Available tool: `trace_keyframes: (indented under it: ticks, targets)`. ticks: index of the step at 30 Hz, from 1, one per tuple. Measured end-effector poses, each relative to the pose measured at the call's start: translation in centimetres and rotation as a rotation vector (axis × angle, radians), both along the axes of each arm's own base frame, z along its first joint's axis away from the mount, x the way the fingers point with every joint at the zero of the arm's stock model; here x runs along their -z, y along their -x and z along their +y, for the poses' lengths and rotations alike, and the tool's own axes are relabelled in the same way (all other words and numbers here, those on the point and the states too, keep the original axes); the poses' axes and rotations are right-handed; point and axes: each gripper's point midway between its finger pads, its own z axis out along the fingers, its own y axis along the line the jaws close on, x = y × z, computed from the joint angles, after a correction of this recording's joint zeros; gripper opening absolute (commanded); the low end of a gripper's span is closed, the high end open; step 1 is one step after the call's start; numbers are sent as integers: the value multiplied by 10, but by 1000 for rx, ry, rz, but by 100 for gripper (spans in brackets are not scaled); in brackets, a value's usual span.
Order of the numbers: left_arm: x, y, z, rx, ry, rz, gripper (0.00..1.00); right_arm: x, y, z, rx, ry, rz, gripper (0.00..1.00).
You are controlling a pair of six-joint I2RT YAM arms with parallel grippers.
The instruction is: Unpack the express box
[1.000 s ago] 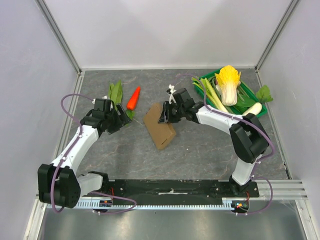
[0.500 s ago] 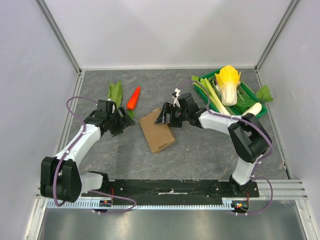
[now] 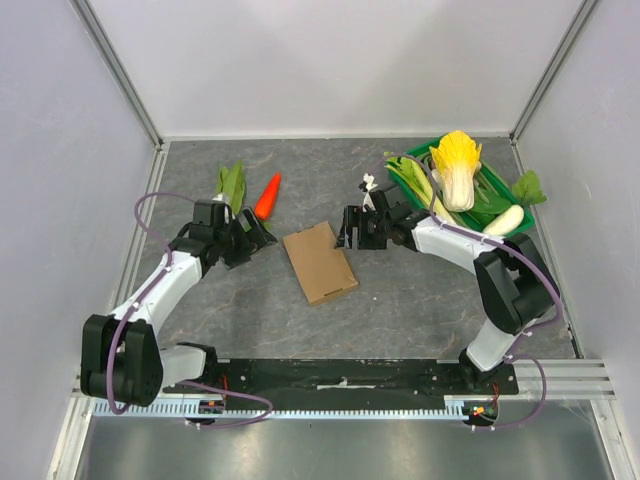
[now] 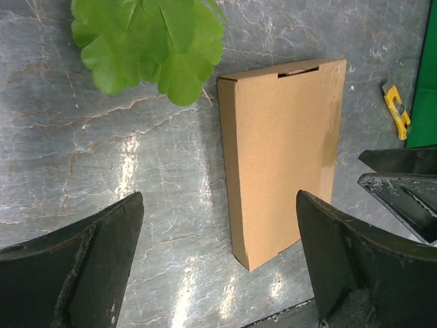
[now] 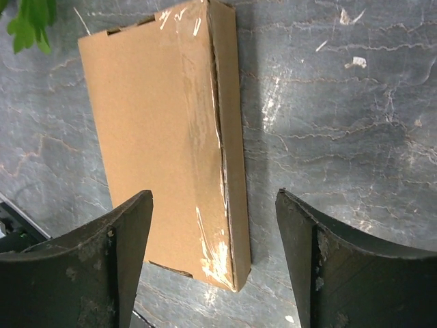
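Nearest me on the bench (image 3: 400, 300) lies the one express box (image 3: 320, 263), flat on its broad face, flap shut and clear tape running down one long side, so I judge nothing is unpacked yet. It sits between my two end effectors, probably so that either can reach an edge. My left end effector (image 3: 258, 233) hangs just off its left, fingers spread wide, holding nothing. My right end effector (image 3: 348, 230) hovers by its far right corner, likewise spread and empty.

Beyond my left end effector lie one carrot (image 3: 266, 196) and one bunch of leafy greens (image 3: 231, 185), loose on the bench. At the far right stands one green crate (image 3: 525, 223), holding one cabbage (image 3: 456, 170), one white radish (image 3: 503, 218) and some leek stalks (image 3: 420, 188).
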Motion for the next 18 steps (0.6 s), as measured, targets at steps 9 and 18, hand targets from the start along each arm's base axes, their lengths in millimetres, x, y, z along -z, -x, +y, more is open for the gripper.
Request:
trace_keyframes:
  ticks: [9,18]
  targets:
    - [30,19,-18,73,95,59,66,10,14,5,-74,23,19,61]
    - [39,26,-23,90,129,96,63,33,45,20,-192,-12,138,59]
